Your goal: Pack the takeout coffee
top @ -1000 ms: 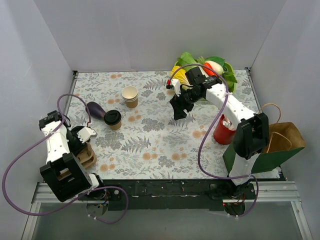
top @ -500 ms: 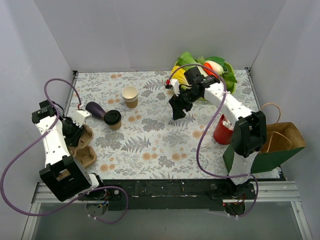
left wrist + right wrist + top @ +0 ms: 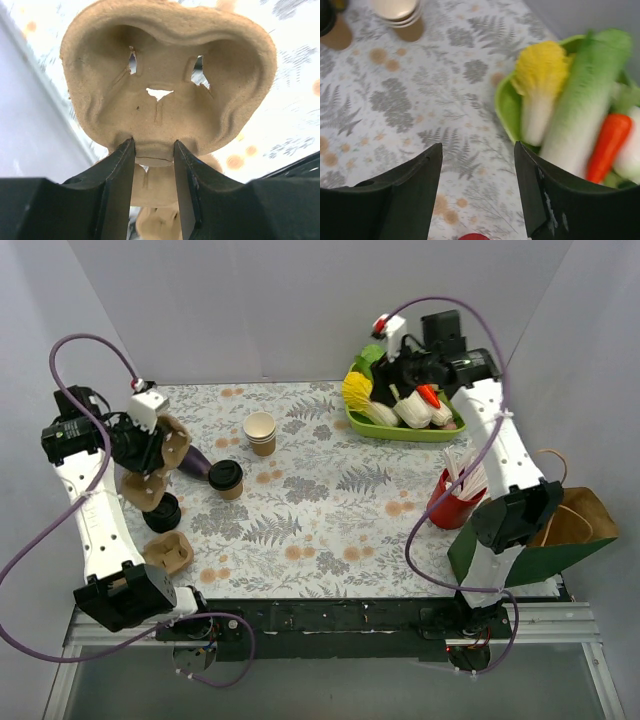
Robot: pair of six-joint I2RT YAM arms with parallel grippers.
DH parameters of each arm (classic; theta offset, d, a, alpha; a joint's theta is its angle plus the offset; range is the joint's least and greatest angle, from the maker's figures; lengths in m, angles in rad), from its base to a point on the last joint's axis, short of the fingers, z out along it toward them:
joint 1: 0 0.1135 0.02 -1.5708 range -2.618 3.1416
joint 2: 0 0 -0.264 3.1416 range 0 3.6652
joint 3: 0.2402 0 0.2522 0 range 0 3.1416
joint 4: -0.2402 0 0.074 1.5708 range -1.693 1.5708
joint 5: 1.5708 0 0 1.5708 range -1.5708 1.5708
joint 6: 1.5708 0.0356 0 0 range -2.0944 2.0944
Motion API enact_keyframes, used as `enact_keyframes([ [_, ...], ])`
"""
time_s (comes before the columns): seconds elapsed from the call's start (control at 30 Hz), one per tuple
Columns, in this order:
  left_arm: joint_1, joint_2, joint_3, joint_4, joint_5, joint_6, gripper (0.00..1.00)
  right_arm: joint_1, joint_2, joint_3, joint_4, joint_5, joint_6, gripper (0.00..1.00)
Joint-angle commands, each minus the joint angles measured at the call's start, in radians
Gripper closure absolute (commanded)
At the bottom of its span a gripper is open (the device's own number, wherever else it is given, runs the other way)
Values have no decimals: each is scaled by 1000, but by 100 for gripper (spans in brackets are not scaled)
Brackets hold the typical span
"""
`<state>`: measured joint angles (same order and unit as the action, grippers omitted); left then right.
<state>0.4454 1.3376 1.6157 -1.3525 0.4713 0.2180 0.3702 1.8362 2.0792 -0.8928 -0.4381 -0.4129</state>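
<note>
The takeout coffee, a tan paper cup with a black lid, stands on the table left of centre. Its lid edge shows at the top left of the right wrist view. My left gripper is raised at the far left, left of the coffee. It is shut on a tan pulp cup carrier, and the jaws pinch the carrier's middle in the left wrist view. My right gripper is open and empty above the vegetable tray, far from the coffee.
A stack of lidless tan cups stands behind the coffee, a purple eggplant to its left. A green tray of vegetables sits at the back right. A red cup of straws and a paper bag stand at the right.
My left gripper has lifted the pulp carrier up and back from the table's left front. My right gripper has drawn back from the table's middle to above the vegetable tray.
</note>
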Motion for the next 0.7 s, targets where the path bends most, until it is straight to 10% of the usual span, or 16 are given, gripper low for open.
enact_keyframes([
  [0.0,-177,43,79,-27,226,-176,100,-175,-86,88,25,107,20,35],
  [0.23,-416,109,-19,10,267,-210,100,-408,-277,-36,18,128,-84,34],
  [0.67,-613,149,-299,127,140,-143,100,-410,-584,-301,-78,150,-155,25],
])
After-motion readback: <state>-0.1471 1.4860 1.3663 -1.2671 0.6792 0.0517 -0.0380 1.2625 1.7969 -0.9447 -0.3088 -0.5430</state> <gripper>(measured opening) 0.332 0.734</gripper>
